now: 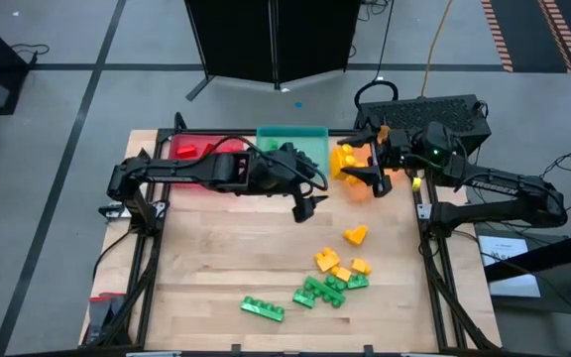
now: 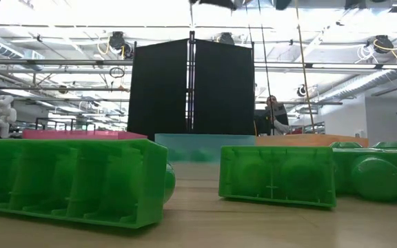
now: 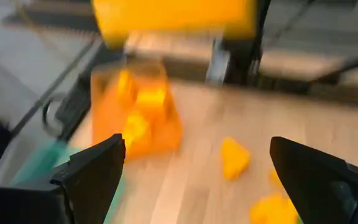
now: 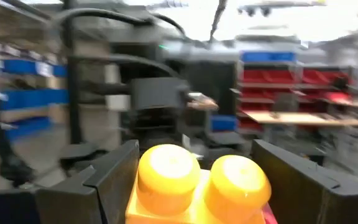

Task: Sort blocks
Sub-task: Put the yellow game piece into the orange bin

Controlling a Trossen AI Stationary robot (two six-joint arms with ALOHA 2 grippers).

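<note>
Yellow studded plastic brick (image 4: 194, 183) sits pinched in my right gripper (image 1: 377, 177) over the translucent orange tray (image 1: 357, 190); left gripper (image 1: 308, 207) hangs spread, empty

blocks (image 1: 327, 280): green, yellow, loose mid-table | reds in red tray | one yellow held aloft

Red tray (image 1: 194, 151), teal tray (image 1: 295, 133), orange tray (image 1: 357, 188), table (image 1: 226, 260).

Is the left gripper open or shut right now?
Open. In the left wrist view, the left gripper shows its two dark fingers set wide apart, with nothing between them.
</note>
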